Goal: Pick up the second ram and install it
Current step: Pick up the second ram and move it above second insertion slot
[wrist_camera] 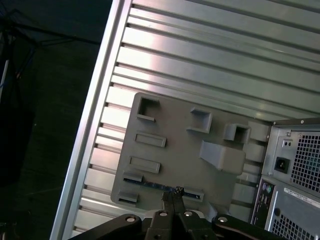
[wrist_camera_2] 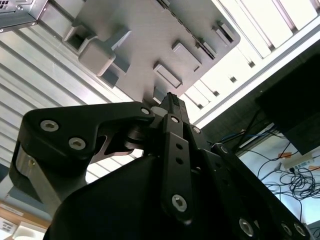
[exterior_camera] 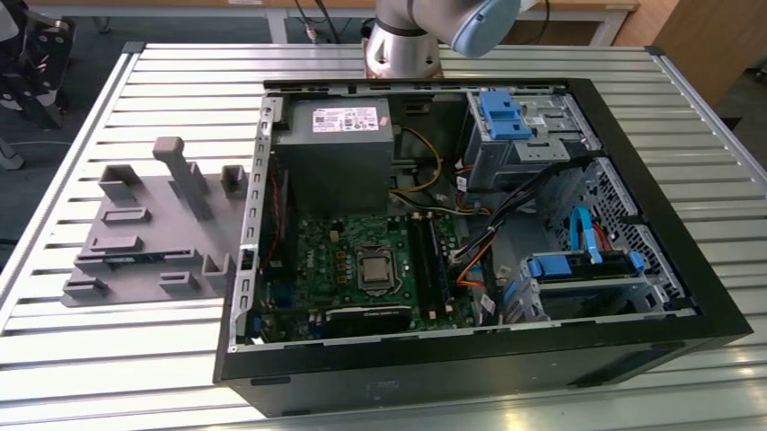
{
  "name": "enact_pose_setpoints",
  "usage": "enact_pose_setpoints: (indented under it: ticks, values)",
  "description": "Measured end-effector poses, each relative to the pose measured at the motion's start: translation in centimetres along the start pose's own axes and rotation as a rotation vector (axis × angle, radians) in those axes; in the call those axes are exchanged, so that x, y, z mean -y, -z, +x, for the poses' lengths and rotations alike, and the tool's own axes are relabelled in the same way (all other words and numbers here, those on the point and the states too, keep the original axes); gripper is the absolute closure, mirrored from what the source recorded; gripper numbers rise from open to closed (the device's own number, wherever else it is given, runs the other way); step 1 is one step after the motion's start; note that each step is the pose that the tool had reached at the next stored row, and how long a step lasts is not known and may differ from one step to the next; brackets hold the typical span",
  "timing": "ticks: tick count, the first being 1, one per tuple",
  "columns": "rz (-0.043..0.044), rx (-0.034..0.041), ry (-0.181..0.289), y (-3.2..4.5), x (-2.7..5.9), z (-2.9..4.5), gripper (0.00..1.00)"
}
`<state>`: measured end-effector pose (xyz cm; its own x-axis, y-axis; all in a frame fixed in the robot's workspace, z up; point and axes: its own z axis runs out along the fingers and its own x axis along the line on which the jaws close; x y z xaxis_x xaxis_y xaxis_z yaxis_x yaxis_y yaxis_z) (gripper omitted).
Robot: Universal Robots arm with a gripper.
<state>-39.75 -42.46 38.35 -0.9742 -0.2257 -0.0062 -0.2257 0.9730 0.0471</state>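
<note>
In the exterior view, my arm rises at the far edge of the slatted metal surface. An open computer case lies on its side there, its green motherboard showing. To the exterior view's left of the case, close against its wall, sits the grey holder tray. The second ram lies in it as a thin bluish strip between low blocks near the tray's near edge. In the second wrist view, my pincer has its tips drawn together, gripping nothing, and it hangs well apart from the tray. In the first wrist view, the pincer is closed and empty above the tray. The ram lies untouched in its slot.
</note>
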Motion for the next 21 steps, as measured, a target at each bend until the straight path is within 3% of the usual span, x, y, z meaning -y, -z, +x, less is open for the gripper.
enact_pose_setpoints:
  ticks: [21]
  values:
    - [-0.0004,-0.0028,0.061,0.00,0.00,0.00,0.89]
